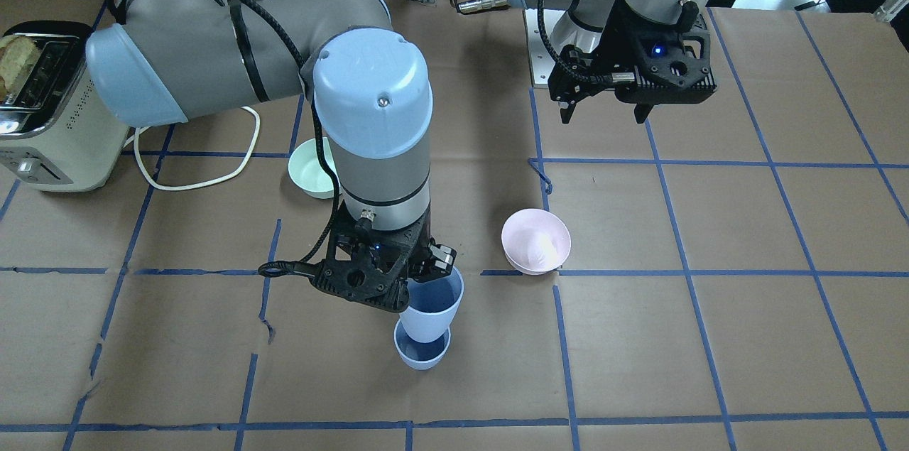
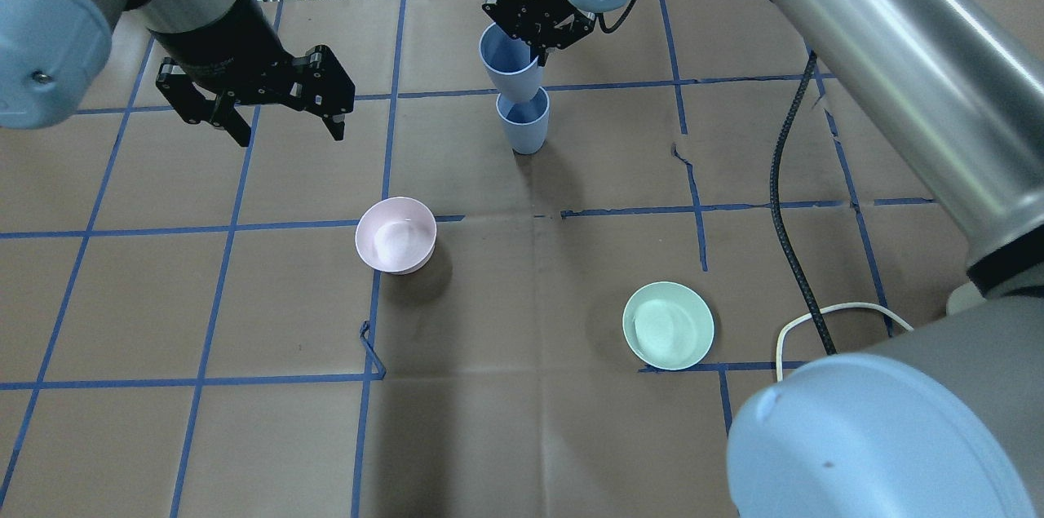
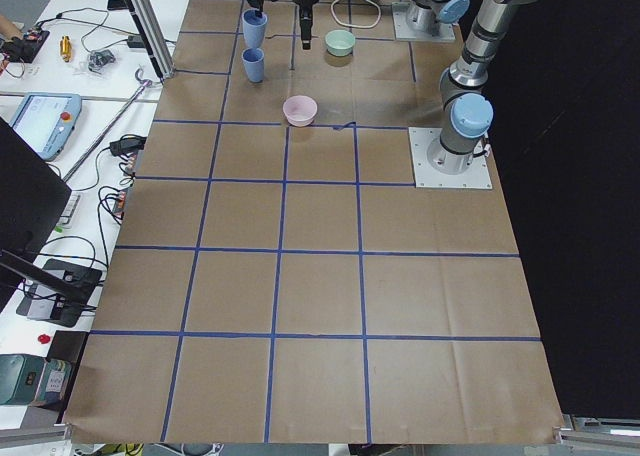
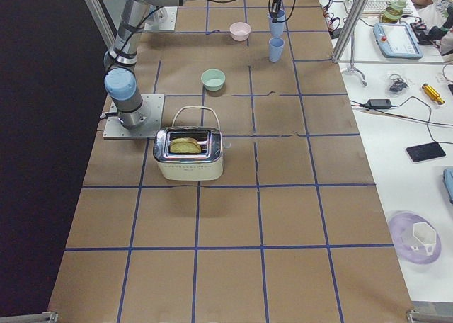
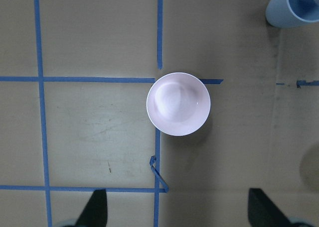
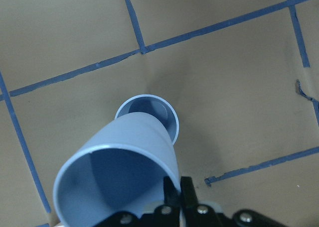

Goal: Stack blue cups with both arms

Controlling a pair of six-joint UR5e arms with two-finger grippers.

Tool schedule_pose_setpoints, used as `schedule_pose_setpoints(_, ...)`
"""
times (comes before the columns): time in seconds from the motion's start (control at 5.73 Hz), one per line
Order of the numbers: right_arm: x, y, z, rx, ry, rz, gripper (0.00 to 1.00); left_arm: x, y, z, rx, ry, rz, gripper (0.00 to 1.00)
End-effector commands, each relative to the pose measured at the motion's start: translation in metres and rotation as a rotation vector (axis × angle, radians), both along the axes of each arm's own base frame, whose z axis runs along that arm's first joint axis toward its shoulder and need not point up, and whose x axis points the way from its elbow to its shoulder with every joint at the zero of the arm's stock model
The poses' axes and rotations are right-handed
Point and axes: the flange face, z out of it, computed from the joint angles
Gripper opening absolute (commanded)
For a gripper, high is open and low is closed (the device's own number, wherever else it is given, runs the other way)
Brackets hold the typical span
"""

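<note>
**Light blue cup pinched at its rim, tilted over its twin**

Nearest the robot, a green bowl (image 2: 668, 325) and then a pink bowl (image 2: 395, 234) sit on the surface (image 2: 204, 436), both well apart from the work. Beyond the pink bowl the left arm (image 2: 204, 20) hangs above the surface, its jaws spread wide and empty.

Further out, 1 blue cup, the standing cup (image 2: 522, 125), is upright on the brown paper with its mouth up. Above it and a little further out is the 2nd blue cup, the held cup (image 2: 507, 61). The jaws of the right arm (image 2: 881, 53) are clamped on its wall at the rim, seemingly with 1 side inside and 1 outside. The held cup is tilted, its base aimed at the open mouth below. Whether base and rim touch cannot be told.

Both cups look like thin matte plastic: light, fairly stiff and unlikely to break. The rim pinch seems a sound hold, since it leaves the tapered body free to slide into the other cup. Being 1-sided, though, it may let the cup swing. The standing cup is tall and light, so an off-centre push could probably tip or skid it. The empty jaws could steady it low on its wall.
</note>
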Motion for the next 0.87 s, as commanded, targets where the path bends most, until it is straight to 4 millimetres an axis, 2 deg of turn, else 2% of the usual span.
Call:
schedule_pose_setpoints(0.0, -0.001, -0.016, -0.029, 0.029, 0.009, 0.020, 0.07, 0.001, 0.000, 0.002, -0.004, -0.001, -0.001, 0.99)
schedule_pose_setpoints(0.35, 0.001, -0.015, -0.050, 0.067, 0.017, 0.018, 0.08, 0.000, 0.001, 0.002, -0.006, -0.001, -0.003, 0.99)
schedule_pose_setpoints(0.52, 0.001, -0.015, -0.052, 0.070, 0.018, 0.020, 0.08, 0.000, 0.001, 0.002, -0.006, -0.001, -0.003, 0.99)
schedule_pose_setpoints(0.7, 0.001, -0.019, -0.051, 0.043, 0.008, 0.017, 0.50, 0.000, 0.001, 0.002, -0.006, -0.001, -0.003, 0.99)
